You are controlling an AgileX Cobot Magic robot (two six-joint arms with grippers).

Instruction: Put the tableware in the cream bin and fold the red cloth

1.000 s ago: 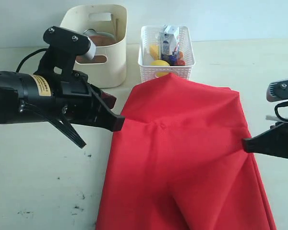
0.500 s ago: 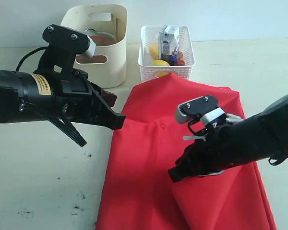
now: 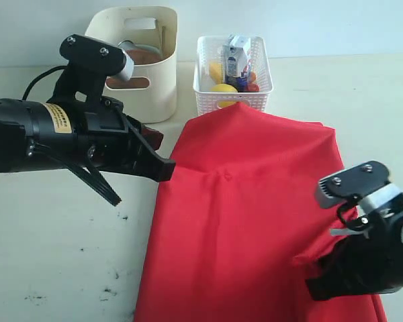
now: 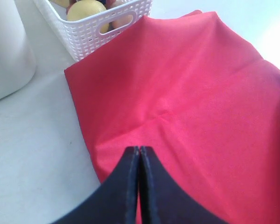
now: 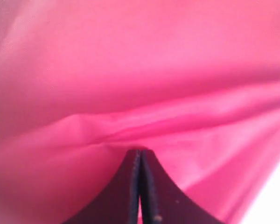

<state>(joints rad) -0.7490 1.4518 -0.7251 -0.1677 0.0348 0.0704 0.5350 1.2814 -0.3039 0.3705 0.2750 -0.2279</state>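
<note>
- The large bright red cloth [image 3: 255,215] lies spread on the pale desk [image 3: 67,255]. One end comes up against the front of the white lattice plastic basket [image 3: 232,100], and the long axis runs straight away from this basket.
- It is not flat: a small pucker sits in its middle part, and soft ridges run along its length.
- The left gripper [image 3: 162,169] has its jaws pressed together. Its tip stands at the cloth's left long edge, the edge on the side of the tall cream plastic bin [image 3: 148,87] that stands beside the basket. In the left wrist view no cloth shows between the jaws, and the cloth stretches ahead of the tip, toward the basket.
- The right gripper [image 3: 316,288] is also closed. It is on the cloth's right part, well apart from the basket. In the right wrist view a ridge of fabric gathers just at its tip, but I cannot tell if it pinches the ridge or only presses it.
- My judgement: the fold turns on the end far from the basket, and the right gripper is nearer to it.
</note>
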